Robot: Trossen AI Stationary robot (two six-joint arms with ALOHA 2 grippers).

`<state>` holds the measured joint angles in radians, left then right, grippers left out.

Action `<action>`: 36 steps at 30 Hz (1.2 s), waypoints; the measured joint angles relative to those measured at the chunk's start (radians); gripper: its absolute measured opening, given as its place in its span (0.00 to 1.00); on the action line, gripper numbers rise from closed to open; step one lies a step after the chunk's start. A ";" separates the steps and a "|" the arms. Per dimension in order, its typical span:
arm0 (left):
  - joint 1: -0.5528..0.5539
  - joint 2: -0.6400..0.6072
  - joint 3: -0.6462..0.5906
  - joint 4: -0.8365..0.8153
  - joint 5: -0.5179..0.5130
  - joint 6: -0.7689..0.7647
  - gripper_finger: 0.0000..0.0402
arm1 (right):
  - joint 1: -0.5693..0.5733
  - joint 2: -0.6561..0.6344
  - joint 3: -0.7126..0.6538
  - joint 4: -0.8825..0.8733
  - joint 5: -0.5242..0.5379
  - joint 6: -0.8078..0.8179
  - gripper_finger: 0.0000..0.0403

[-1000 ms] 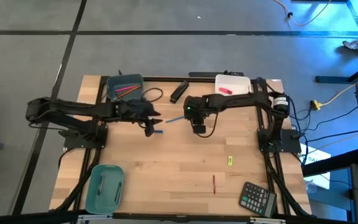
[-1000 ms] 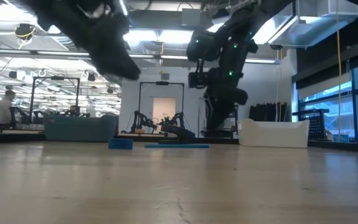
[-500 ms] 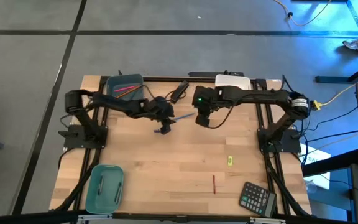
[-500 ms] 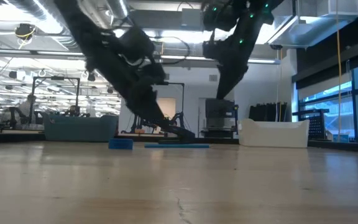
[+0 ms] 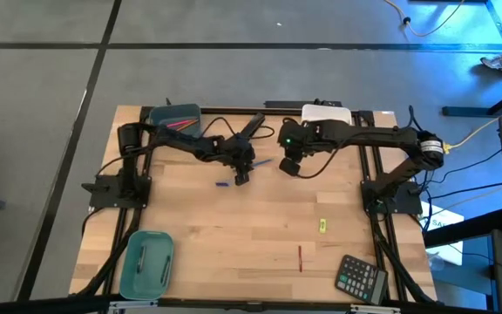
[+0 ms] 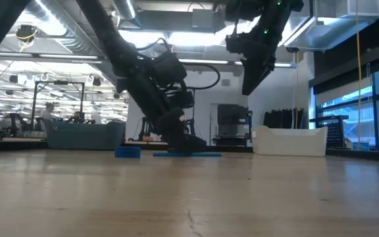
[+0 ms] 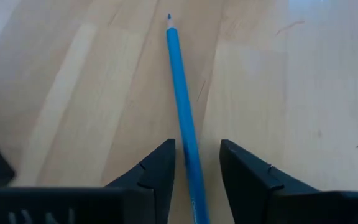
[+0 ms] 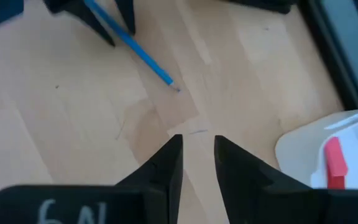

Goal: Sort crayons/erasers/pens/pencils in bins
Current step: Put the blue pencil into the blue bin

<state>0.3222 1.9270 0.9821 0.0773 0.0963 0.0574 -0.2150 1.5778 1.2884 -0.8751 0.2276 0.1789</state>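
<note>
The blue pencil [image 7: 183, 118], slim with a sharpened tip, lies flat near the bench's far edge between the spread fingers of the left gripper [image 7: 196, 163]. The right gripper [image 8: 197, 155] hangs nearby, jaws apart, empty. The white bin [image 8: 319, 155] holds a red eraser [image 8: 333, 163]; the blue-grey bin [image 5: 174, 119] holds pencils.

Grey floor [image 5: 234, 70] with dark seams, bright ceiling lights [image 6: 176, 39], tall windows [image 6: 347, 112], distant workbenches [image 6: 77, 135]
</note>
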 joint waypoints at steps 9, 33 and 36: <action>0.000 0.000 0.004 -0.069 -0.043 0.000 0.21 | 0.000 -0.044 0.000 0.006 0.040 0.001 0.23; 0.000 -0.034 -0.004 -0.131 -0.062 0.005 0.03 | -0.001 -0.051 0.000 0.019 0.068 0.009 0.23; 0.010 -0.069 -0.009 -0.173 -0.069 -0.002 0.03 | -0.002 -0.051 0.000 0.019 0.069 0.027 0.23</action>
<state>0.3323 1.8579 0.9729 -0.0959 0.0276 0.0555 -0.2165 1.5265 1.2884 -0.8562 0.2966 0.2059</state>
